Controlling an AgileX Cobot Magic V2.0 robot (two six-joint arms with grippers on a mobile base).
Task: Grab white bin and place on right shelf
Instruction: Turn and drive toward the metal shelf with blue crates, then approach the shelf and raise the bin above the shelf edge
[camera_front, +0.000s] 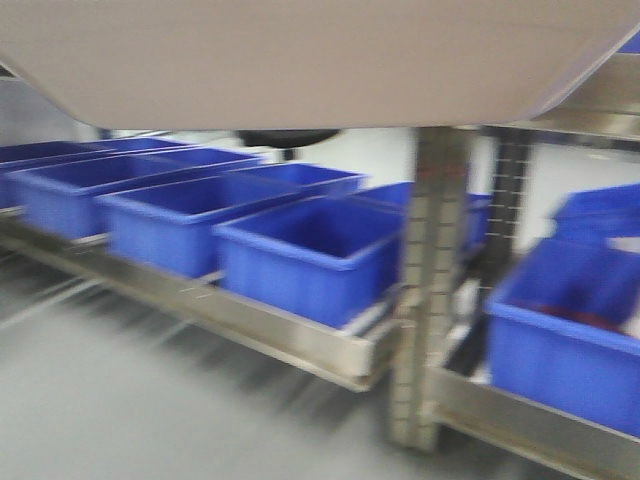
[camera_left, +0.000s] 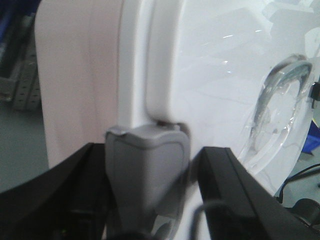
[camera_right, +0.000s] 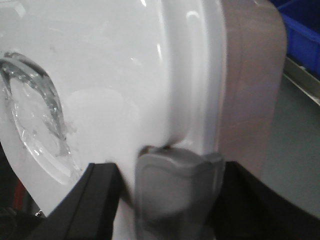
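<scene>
The white bin (camera_front: 300, 60) hangs tilted across the top of the front view, with only its pinkish-white underside showing. In the left wrist view its glossy lid (camera_left: 215, 75) and pinkish wall (camera_left: 75, 75) fill the frame. My left gripper (camera_left: 150, 175) is shut on the bin's grey latch (camera_left: 147, 170), one black finger on each side. My right gripper (camera_right: 175, 195) is shut on the opposite grey latch (camera_right: 177, 190) below the lid (camera_right: 100, 75). The right shelf (camera_front: 530, 425), shiny steel with a perforated upright (camera_front: 430, 280), stands ahead to the right and below the bin.
Several blue bins (camera_front: 310, 255) sit in a row on the left steel shelf (camera_front: 280, 335). Another blue bin (camera_front: 570, 335) sits on the right shelf, with one more (camera_front: 600, 215) behind it. Grey floor (camera_front: 150, 420) lies in front. The front view is motion-blurred.
</scene>
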